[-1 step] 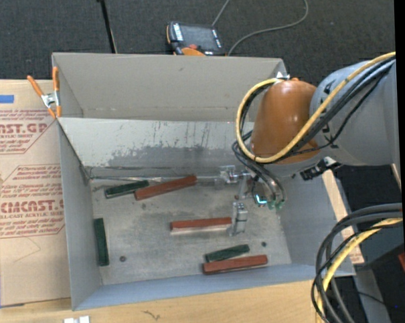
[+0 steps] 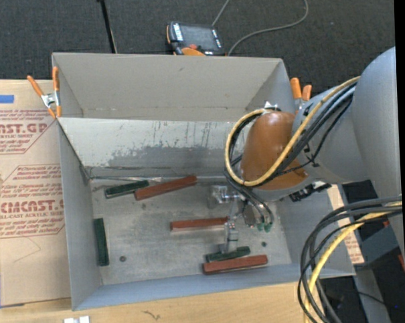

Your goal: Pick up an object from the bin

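**Gripper low over the front green bar, near the bin's front right corner**

The gripper is seen pointing down, its tip at the upper edge of the front green bar. Whether it is open or closed cannot be told, nor whether the bar is touched. The bar is seen lying flat just below the tip, touching the front brown bar, which lies alongside it and close to the front wall. The right end of the middle brown bar is found just beside the gripper, on its left.

Six bars are counted: three dark green and three red-brown. The back brown bar and the back green bar are laid end to end near the foot of the back wall. The left green bar is set along the left wall, well apart from the rest.

Bare floor of the bin is left open to the gripper's left. The right wall is close by, under the orange cover on the wrist.
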You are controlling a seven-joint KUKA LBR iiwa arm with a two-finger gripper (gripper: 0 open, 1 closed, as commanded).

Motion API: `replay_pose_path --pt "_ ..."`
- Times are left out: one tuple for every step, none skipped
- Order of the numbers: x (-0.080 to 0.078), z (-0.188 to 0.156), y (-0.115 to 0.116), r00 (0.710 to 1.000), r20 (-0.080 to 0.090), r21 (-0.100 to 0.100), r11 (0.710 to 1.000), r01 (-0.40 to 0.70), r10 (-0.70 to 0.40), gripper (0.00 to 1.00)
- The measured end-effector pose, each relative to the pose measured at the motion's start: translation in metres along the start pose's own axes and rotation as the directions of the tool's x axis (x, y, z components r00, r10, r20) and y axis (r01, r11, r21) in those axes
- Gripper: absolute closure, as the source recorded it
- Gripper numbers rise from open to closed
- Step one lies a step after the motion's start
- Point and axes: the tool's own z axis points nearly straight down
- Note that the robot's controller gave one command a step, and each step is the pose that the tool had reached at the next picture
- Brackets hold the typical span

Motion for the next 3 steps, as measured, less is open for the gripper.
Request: replay_pose_path --pt "-0.002 -0.004 0.000 1.000 0.007 0.000 1.000 0.000 0.000 1.00" --pt "-0.015 -0.127 0.029 0.882 0.011 0.005 0.882 0.472 -0.472 1.00" --pt "0.016 -0.064 0.012 0.712 0.001 0.001 0.712 0.702 -0.702 1.00"
